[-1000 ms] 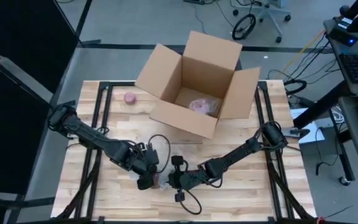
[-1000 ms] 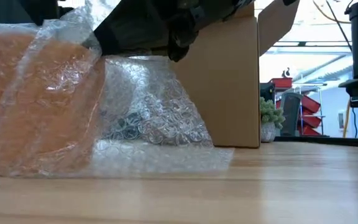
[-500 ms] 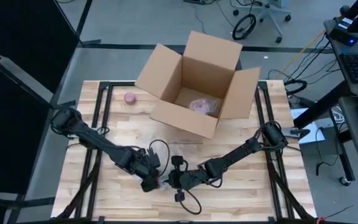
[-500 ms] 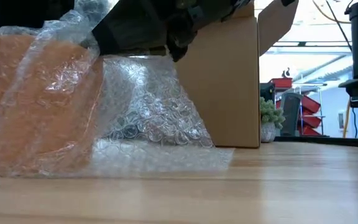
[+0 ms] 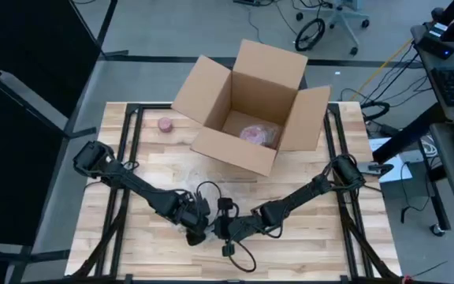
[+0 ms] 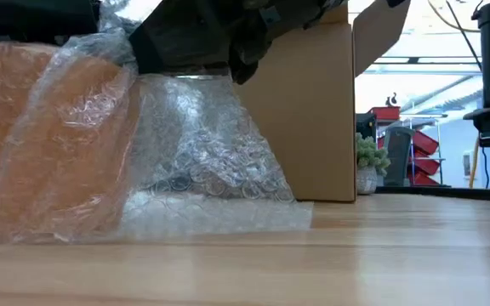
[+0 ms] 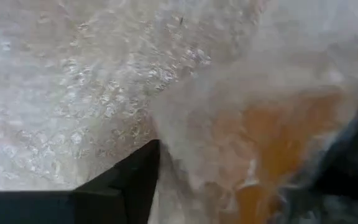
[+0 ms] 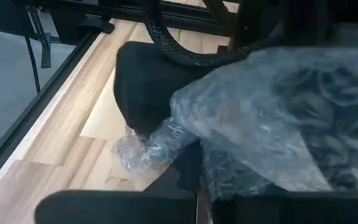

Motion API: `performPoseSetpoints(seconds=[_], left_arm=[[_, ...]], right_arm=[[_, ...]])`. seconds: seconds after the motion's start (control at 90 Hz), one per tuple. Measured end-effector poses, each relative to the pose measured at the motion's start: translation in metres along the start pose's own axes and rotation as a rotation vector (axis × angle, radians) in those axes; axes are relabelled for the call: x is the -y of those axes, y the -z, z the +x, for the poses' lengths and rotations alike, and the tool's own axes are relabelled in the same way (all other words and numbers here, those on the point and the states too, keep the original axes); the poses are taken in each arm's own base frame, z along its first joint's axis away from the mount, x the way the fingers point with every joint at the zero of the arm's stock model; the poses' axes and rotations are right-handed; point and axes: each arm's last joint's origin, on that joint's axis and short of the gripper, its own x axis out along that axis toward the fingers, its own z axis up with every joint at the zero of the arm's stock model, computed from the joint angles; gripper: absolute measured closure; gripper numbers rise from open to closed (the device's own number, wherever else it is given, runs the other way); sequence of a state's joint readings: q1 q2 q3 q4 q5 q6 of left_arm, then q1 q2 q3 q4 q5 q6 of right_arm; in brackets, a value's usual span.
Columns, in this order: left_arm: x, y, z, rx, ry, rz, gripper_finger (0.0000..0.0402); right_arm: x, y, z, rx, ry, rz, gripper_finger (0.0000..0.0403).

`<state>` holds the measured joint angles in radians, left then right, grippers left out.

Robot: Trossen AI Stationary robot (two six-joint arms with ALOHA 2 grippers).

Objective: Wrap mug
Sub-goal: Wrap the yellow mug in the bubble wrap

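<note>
- High view: grippers meet low on the table (image 5: 290, 177), around 6 o'clock from the open cardboard box (image 5: 247, 106). Left gripper (image 5: 198, 229) comes in from 9 o'clock, right gripper (image 5: 219, 229) from 3 o'clock, and they're bunched over the wrapped mug, which is pretty much hidden under them here. Inside the box sits a pinkish wrapped bundle (image 5: 257, 134). Small pink round thing (image 5: 165, 124) lies at 9 o'clock from the box, well apart from the arms.
- Low view: orange mug (image 6: 45, 144) stands on the wood at the 9 o'clock side, covered in bubble wrap (image 6: 202, 149) that trails off toward 3 o'clock and lies flat on the table. Dark arm parts press on top. Box wall stands behind.
- Left wrist view: one dark finger (image 7: 126, 183) sits right against the wrap, orange showing through beside it. Can't tell if this gripper is clamped or loose.
- Right wrist view: crumpled wrap (image 8: 260, 118) fills the space past the fingers, a twisted end touching the wood. Can't tell its grip either.
</note>
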<state>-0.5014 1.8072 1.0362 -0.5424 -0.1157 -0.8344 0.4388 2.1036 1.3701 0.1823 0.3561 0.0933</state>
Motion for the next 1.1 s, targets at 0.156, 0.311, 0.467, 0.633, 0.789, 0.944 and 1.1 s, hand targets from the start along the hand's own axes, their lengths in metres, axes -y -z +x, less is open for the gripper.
performPoseSetpoints(seconds=[0.156, 0.311, 0.467, 0.633, 0.789, 0.944, 1.1], left_arm=[[0.003, -0.005, -0.001, 0.033, 0.051, 0.0, 0.0319], [0.006, -0.007, -0.001, 0.054, 0.079, 0.036, 0.0329], [0.005, -0.008, -0.001, 0.053, 0.081, 0.035, 0.0329], [0.005, -0.009, -0.001, 0.056, 0.082, 0.037, 0.0329], [0.004, -0.008, 0.0, 0.062, 0.07, 0.076, 0.029], [0.003, -0.007, -0.001, 0.056, 0.068, 0.089, 0.0188], [0.003, -0.008, -0.01, 0.064, 0.093, 0.076, 0.0129]], right_arm=[[-0.001, 0.0, -0.001, 0.0, -0.008, -0.001, 0.0403], [-0.001, 0.0, -0.001, 0.0, -0.009, -0.001, 0.0403], [-0.001, 0.0, -0.001, 0.0, -0.003, -0.001, 0.0403], [-0.001, 0.0, -0.001, 0.0, -0.002, -0.001, 0.0403], [0.0, 0.0, -0.001, 0.0, 0.008, 0.0, 0.0403], [0.0, 0.0, 0.0, 0.0, 0.008, -0.001, 0.0403], [0.0, 0.0, -0.001, 0.0, 0.01, -0.001, 0.0403]])
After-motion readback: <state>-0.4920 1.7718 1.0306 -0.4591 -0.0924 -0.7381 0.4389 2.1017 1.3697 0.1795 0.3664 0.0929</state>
